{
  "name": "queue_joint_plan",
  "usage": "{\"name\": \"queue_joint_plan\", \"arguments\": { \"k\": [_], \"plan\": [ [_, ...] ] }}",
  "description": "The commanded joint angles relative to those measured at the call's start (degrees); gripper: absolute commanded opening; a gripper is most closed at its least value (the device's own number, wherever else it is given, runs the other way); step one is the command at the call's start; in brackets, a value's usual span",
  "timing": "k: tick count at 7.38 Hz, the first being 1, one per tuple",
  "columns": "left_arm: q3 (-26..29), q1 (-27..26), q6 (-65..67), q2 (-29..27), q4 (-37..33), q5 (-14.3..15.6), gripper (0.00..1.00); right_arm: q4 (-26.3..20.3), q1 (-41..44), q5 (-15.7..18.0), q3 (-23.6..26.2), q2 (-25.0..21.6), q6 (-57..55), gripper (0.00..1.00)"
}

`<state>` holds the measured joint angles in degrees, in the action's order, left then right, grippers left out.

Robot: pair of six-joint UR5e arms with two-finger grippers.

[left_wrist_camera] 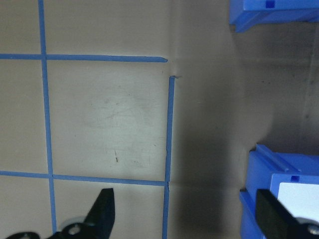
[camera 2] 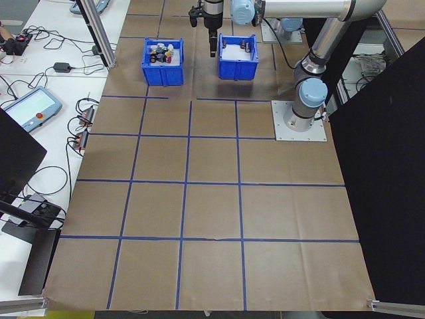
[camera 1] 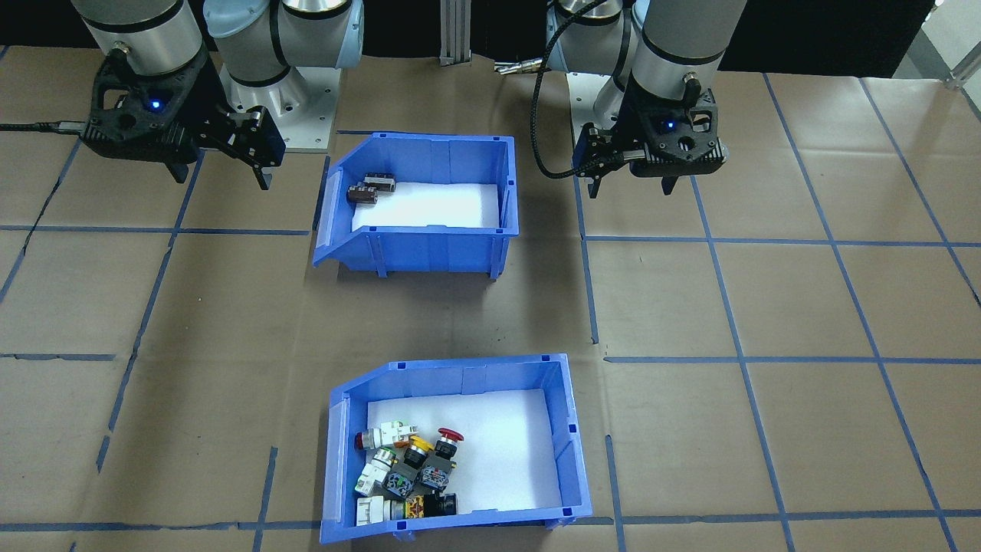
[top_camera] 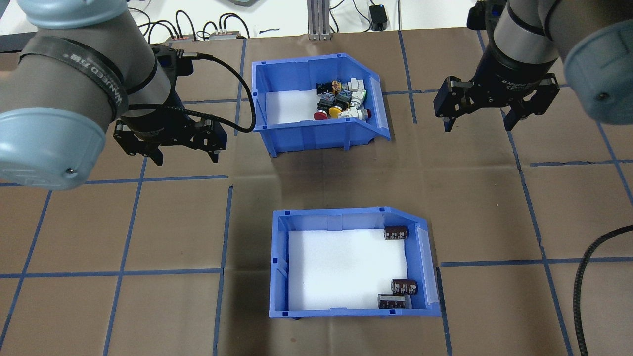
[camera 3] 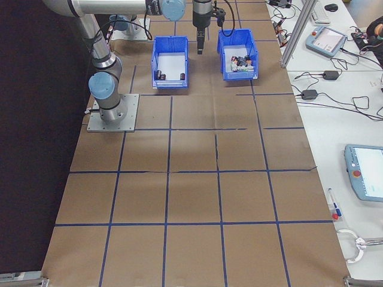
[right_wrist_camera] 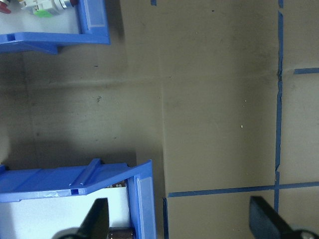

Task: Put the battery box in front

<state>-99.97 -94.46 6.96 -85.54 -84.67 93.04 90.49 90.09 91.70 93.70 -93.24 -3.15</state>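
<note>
Both tools (top_camera: pixel 180 151) (top_camera: pixel 477 116) agape, hovering, empty

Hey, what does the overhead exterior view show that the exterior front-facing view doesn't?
Only the overhead shows all three dark cylinders in the battery box, plus cables and a black adapter beyond the table. Only the front-facing view shows the arms' mounting plates, and just two cylinders past the wall. Both show the switch bin, the open left gripper and the open right gripper.
</note>
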Motion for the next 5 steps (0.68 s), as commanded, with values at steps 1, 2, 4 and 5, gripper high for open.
{"name": "queue_joint_plan", "arguments": {
  "k": [1,2,4,5],
  "plan": [
    [-1.3,0.0,0.4,1.0,0.1,-0.4,1.00,-0.1,0.0,-0.1,0.1,0.0,0.1,1.00],
    [-2.1,0.0,0.9,1.2,0.3,-0.5,1.00,-0.4,0.0,-0.1,0.1,-0.1,0.2,1.00],
    [-5.1,-0.5,1.4,2.3,1.4,-0.6,1.00,-0.5,0.0,0.1,-0.8,0.5,0.9,1.00],
    [-6.9,-0.7,7.0,3.3,2.2,-1.2,1.00,0.3,0.1,-0.5,-0.9,1.1,3.8,1.00]
  ]
}}
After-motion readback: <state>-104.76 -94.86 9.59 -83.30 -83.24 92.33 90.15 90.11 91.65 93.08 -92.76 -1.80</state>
